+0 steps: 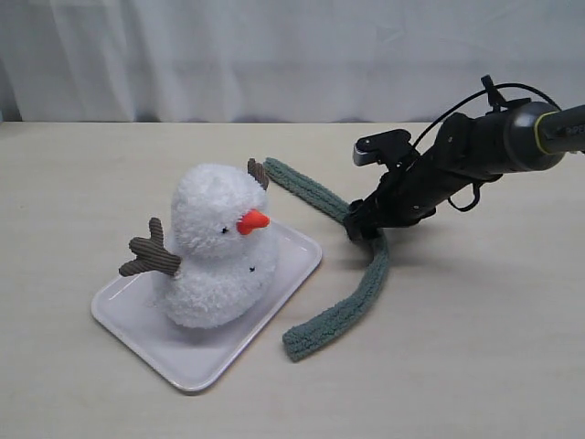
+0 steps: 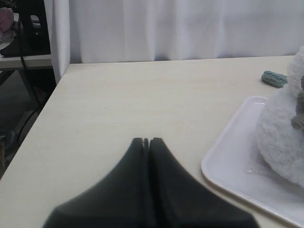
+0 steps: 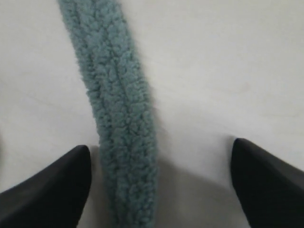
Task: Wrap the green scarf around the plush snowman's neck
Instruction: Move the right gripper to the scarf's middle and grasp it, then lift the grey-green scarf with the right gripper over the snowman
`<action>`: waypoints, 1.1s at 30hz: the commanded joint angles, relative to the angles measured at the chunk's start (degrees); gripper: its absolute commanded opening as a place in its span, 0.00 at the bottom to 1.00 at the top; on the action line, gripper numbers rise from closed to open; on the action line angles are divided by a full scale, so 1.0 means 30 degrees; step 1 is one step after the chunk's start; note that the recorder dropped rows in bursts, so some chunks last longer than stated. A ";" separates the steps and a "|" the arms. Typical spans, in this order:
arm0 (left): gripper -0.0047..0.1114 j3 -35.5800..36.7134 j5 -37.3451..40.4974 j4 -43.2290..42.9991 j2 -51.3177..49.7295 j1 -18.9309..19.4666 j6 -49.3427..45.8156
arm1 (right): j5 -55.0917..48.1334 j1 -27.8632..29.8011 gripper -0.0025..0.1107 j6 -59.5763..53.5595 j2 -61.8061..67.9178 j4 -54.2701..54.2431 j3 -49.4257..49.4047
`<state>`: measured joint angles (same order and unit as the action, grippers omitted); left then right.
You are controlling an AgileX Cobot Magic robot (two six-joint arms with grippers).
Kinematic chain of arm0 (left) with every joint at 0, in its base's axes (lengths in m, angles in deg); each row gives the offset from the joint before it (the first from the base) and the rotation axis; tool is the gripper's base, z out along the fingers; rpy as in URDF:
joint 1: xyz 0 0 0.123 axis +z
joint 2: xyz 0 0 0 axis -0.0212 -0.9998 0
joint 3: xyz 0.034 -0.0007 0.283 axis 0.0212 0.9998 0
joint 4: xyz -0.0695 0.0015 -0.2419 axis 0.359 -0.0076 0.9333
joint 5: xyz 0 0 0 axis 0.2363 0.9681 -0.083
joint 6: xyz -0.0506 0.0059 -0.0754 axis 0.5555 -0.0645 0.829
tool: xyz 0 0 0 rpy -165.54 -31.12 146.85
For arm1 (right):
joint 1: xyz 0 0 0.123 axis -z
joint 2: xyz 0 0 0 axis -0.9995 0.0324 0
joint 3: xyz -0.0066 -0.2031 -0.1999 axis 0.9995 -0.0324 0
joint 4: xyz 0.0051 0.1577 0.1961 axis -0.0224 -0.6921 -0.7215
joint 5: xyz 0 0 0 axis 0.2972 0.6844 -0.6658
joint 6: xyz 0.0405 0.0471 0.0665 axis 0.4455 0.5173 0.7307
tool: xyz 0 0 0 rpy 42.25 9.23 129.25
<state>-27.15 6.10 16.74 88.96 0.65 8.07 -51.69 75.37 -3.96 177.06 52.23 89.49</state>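
The right hand is spread wide. Its two fingers stand on either side of the scarf without gripping it. The strip runs through the gap, close beside one finger and well clear of the other. The hand is low over the bend in the scarf, which lies flat on the desk. From the hand, one half of the scarf runs off toward the back of the snowman. The other half curves away to an end lying just beside the tray. The snowman sits upright on that tray, near the hand, with its orange nose on the hand's side.

The left hand is pressed shut on nothing, high over bare desk. The tray and the snowman are near it to one side. One end of the scarf lies beyond them, well apart from this hand.
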 commanded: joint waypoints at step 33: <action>0.04 0.0059 -0.0258 -0.0047 0.0032 -0.0051 -0.0027 | -0.6548 -0.0641 0.06 -0.0247 -1.1339 0.0906 -0.0119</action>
<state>-27.15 6.10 16.74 88.96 0.65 8.07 -69.28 74.81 -4.18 147.13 53.09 89.10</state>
